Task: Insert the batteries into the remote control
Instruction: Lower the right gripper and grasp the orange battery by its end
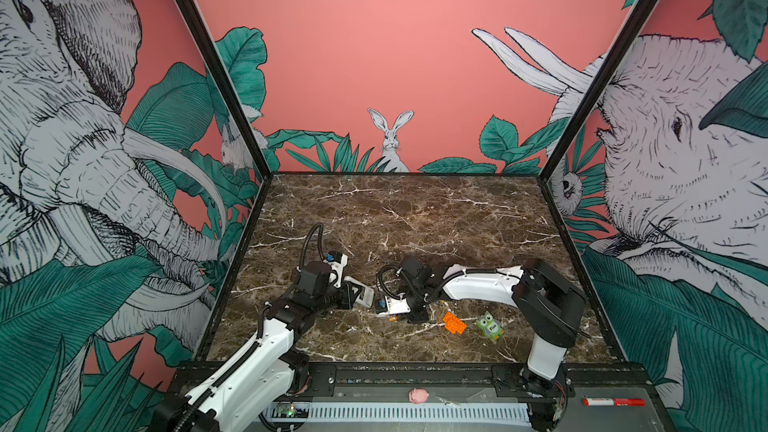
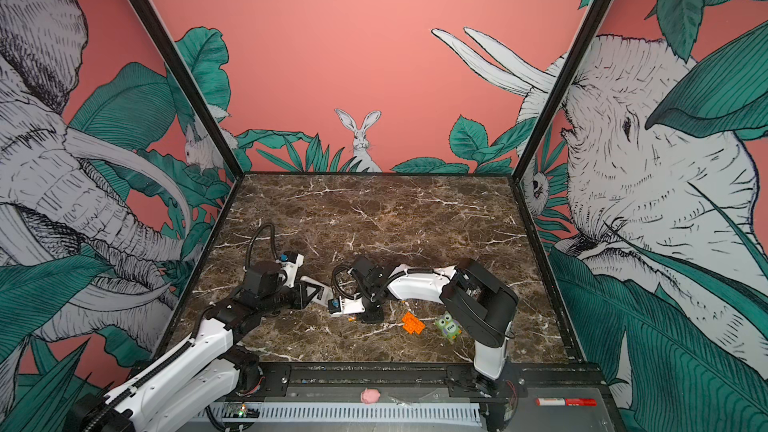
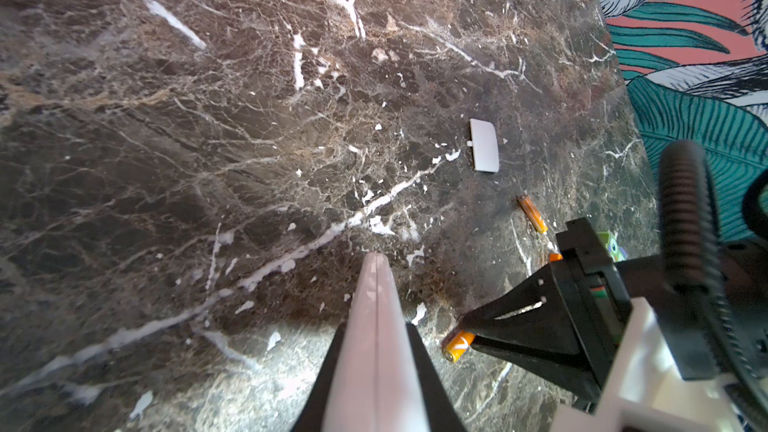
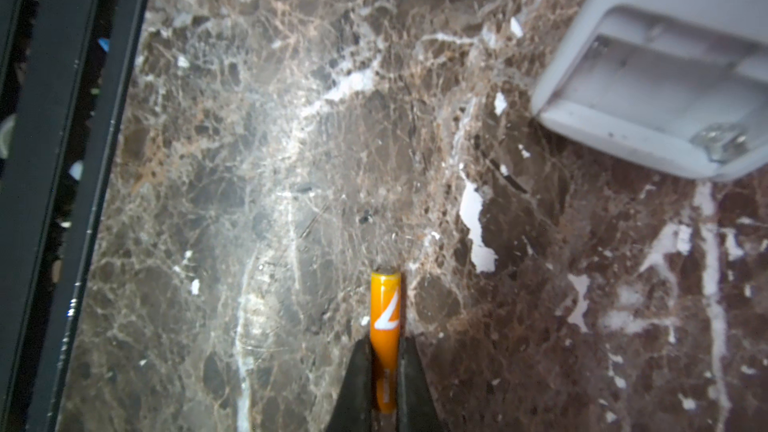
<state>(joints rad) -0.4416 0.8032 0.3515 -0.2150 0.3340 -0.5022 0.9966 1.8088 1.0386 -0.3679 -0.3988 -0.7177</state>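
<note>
Near-centre of the marble table (image 1: 415, 209), a little toward its near edge, the right gripper (image 4: 384, 351) is clenching on a battery (image 4: 385, 305). Its dark jaws are pinching the orange cylinder from both sides, and about half of the cylinder's length is sticking out past the tips. The gripper is pointing down, low over the marble. Cannot tell whether the battery is resting on the surface or hanging just clear.

Just left of it and slightly farther back, the left gripper (image 3: 375, 326) is grasping the remote control (image 1: 364, 295). In the left wrist view the white body is showing edge-on between the fingers (image 3: 419, 367). Its free end is reaching toward the right gripper, the two near each other but apart. In the right wrist view the remote's uncovered battery compartment is facing the camera, with pale bays and a metal spring contact showing.

Right of the right gripper, a second battery (image 3: 532, 214) is lying loose on the marble, near an orange brick (image 1: 454, 322). A small white cover panel (image 3: 484, 145) is lying flat, apart from that battery; it is not showing clearly in the top views. A green owl toy (image 1: 489, 326) is standing just right of the brick.

On the near rail, off the marble, a pink lump (image 1: 417, 396) and a red marker (image 1: 613, 401) are lying well apart.
</note>
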